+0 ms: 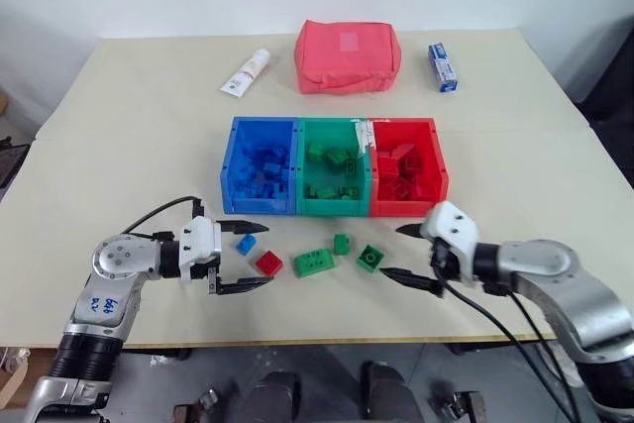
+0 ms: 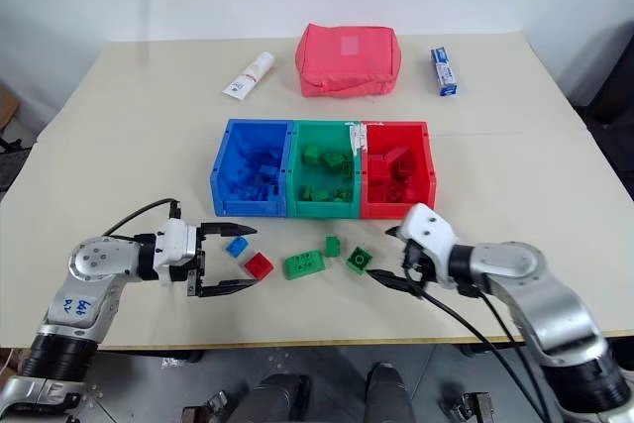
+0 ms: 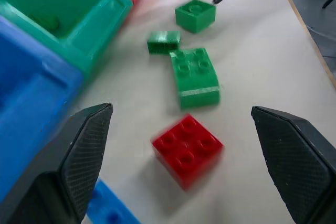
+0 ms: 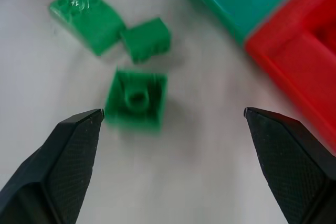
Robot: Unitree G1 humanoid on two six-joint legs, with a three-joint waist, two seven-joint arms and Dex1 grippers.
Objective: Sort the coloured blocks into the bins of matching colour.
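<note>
1. Left gripper (image 1: 241,257) spread wide, holding nothing, lying nearly level just above the table (image 1: 119,126), black fingers framing the red block (image 1: 268,263) and the blue block (image 1: 246,244); probably lined up to close on one of the two (which one cannot be told).
2. Right gripper (image 1: 414,259) also spread wide and empty, tilted down toward the table, fingertips just beside the square green block (image 1: 369,258); likely set for a pinch on that piece.
3. Five loose blocks in a short row on the table, just in front of the bins (image 1: 335,210): blue nearest the left gripper, then red, then a long green block (image 1: 312,263), a small green block (image 1: 341,243), and the square green one nearest the right gripper.
4. Small studded plastic bricks, glossy and hard-edged; red one showing four studs on top, square green one lying with its hollow underside up (a round tube visible inside).
5. Bins joined in a row: blue on the robot's left, green in the middle, red on the right, each already holding bricks of its own colour.
6. Beyond the bins, well apart from the work: a red fabric pouch (image 1: 348,56), a white tube (image 1: 247,72) and a blue-and-white carton (image 1: 443,66).
</note>
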